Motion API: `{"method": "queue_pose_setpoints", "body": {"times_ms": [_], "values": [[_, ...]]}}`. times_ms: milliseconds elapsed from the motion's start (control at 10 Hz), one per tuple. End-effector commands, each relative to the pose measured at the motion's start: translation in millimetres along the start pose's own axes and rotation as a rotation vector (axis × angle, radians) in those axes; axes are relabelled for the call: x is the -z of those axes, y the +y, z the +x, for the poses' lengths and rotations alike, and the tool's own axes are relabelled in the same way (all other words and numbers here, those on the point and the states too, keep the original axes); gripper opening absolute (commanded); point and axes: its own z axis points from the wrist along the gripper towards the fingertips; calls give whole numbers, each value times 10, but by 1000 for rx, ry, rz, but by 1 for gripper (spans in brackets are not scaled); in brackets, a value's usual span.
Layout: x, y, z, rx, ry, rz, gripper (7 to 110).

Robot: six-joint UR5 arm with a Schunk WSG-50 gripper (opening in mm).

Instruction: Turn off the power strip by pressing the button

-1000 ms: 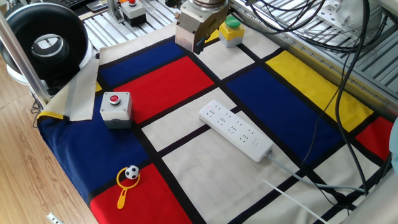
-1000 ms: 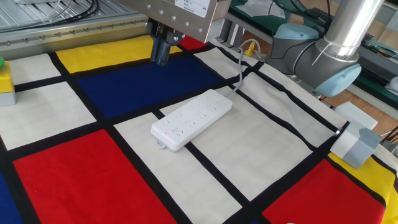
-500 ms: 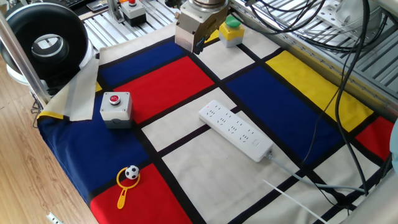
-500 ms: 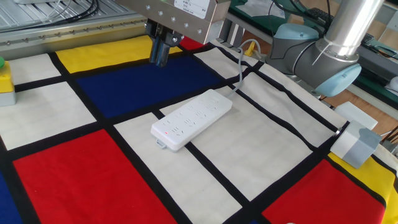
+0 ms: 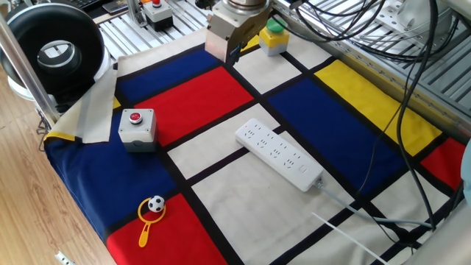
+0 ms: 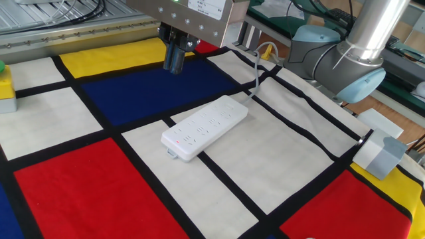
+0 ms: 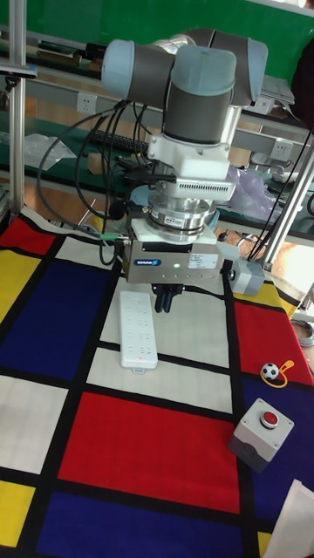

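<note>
On the near edge of the checked cloth (image 5: 221, 213), as one fixed view has it, lies a small yellow paddle with a football-patterned ball (image 5: 154, 205) across the border of a blue and a red panel. Just beyond it a red button on a grey box (image 5: 137, 125) sits at the border of blue and red. Further in, the power strip (image 5: 279, 153) lies flat on a white panel, set diagonally, its white cable (image 5: 368, 211) running off toward the near right corner of the cloth. The button cannot be made out on the white casing in this view; in the other fixed view a small red mark shows at the strip's near end. Past the strip, the gripper (image 6: 174, 58) hangs in the air above the cloth, well apart from the strip and touching nothing, with nothing in its grasp; its fingers are close together. At the far edge stands a green button on a yellow box (image 5: 273, 37).
</note>
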Motion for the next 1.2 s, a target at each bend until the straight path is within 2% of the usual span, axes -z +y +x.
{"method": "queue_pose_setpoints", "body": {"times_ms": [0, 200, 400, 600, 700, 800, 900, 1000, 1100], "values": [[24, 130, -54, -35, -21, -57, 7], [4, 109, -17, -39, -6, -48, 7], [27, 225, 9, -60, 8, -91, 7], [21, 196, 151, -36, 62, -81, 7], [22, 271, 146, -31, 58, -116, 7], [84, 622, 35, -68, 21, -259, 7], [125, 758, 16, -106, 21, -316, 7], [110, 718, 54, -94, 34, -296, 7], [87, 652, 69, -82, 40, -259, 7]]}}
